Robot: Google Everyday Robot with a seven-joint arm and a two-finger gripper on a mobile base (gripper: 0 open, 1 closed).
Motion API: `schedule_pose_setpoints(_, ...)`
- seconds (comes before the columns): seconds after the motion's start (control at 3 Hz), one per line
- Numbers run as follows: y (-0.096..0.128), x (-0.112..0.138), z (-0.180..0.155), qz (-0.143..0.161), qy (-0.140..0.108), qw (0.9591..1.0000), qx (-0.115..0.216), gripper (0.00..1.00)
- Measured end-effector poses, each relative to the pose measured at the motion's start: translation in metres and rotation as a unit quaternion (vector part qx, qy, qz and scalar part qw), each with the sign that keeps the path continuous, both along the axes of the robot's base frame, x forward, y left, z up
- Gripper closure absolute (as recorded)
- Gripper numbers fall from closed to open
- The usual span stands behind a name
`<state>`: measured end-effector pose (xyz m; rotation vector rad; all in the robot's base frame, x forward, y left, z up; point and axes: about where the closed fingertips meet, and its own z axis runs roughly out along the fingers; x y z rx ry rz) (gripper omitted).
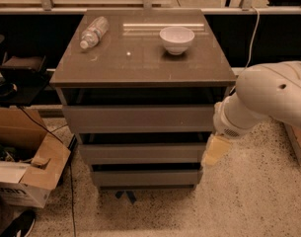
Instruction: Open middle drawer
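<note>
This looks like a lab or test area. A lone cabinet (140, 63) stands on a speckled floor (248, 201). A white robot arm (273, 93) reaches in, its gripper (214, 152) just beside the right end of the middle drawer (140, 153). An open cardboard box (26, 177) and loose cables (252, 31) lie around.
</note>
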<state>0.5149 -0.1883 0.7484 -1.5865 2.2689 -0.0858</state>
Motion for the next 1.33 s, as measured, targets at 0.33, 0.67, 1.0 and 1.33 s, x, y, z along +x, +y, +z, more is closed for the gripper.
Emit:
schedule_pose_setpoints(0.33,0.026,0.019,-0.057,0.043,-0.025,0.9983,0.03,0.0)
schedule_pose_setpoints(0.67,0.027,0.022,-0.059,0.044,-0.031,0.9981,0.029,0.0)
schedule_pose_setpoints(1.0,0.024,0.021,-0.08,0.026,-0.031,0.9991,0.012,0.0)
schedule_pose_setpoints(1.33,0.026,0.027,-0.107,0.019,-0.037,0.9989,0.021,0.0)
